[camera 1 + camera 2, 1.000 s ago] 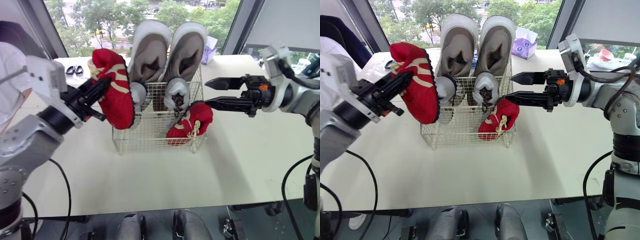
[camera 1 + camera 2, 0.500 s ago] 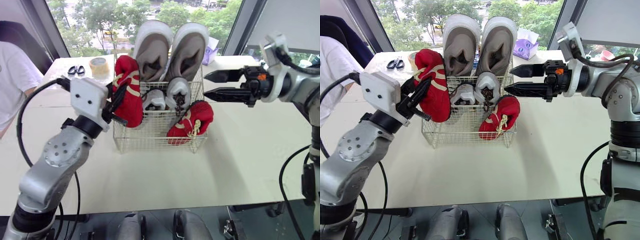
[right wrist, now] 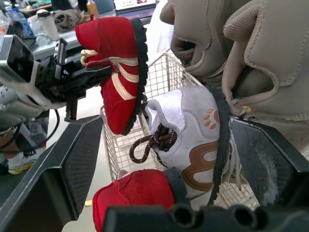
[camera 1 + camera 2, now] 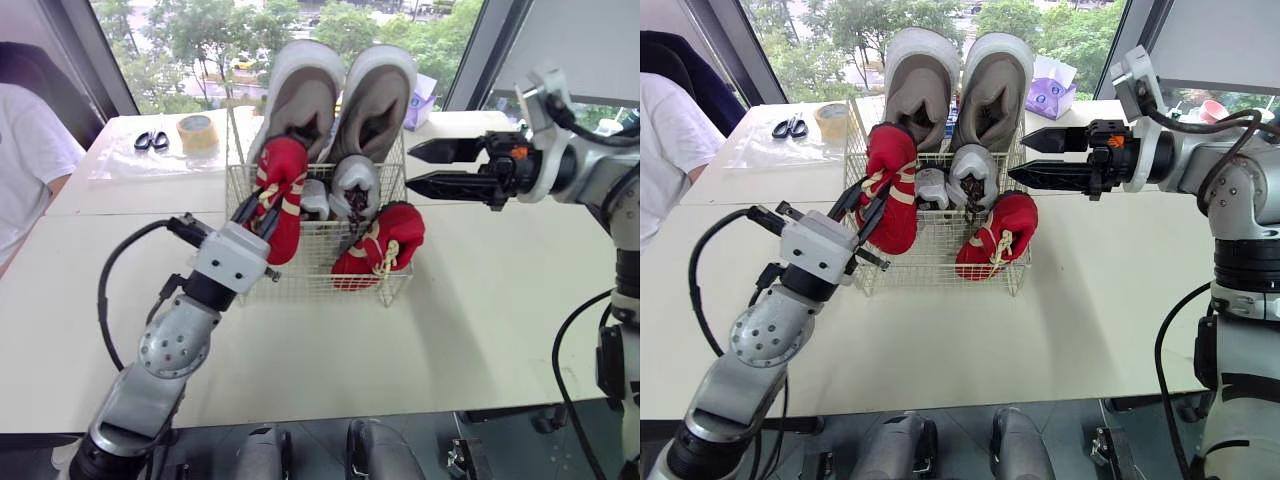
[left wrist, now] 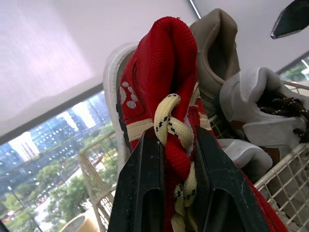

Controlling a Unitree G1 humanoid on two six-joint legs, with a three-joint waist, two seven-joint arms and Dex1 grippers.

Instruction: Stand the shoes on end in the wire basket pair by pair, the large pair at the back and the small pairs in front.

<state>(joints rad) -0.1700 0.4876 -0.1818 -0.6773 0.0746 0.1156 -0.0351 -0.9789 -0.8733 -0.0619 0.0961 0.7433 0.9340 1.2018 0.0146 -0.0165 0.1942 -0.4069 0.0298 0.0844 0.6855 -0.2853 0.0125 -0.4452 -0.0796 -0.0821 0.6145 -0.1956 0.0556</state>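
My left gripper is shut on a small red shoe and holds it upright at the front left of the wire basket. The shoe's lower end is behind the front wire. In the left wrist view both fingers clamp its laced tongue. The other red shoe leans in the front right. Two small white shoes stand mid-basket, and the large grey pair stands on end at the back. My right gripper is open, level with the basket's right rim and just beside it.
Scissors and a tape roll lie on the table behind the basket on the left. A purple tissue box sits behind the basket on the right. A person in a white shirt sits at the far left.
My left gripper has carried the red shoe rightward from beside the basket to its front left and turned it upright. The right gripper has barely moved.
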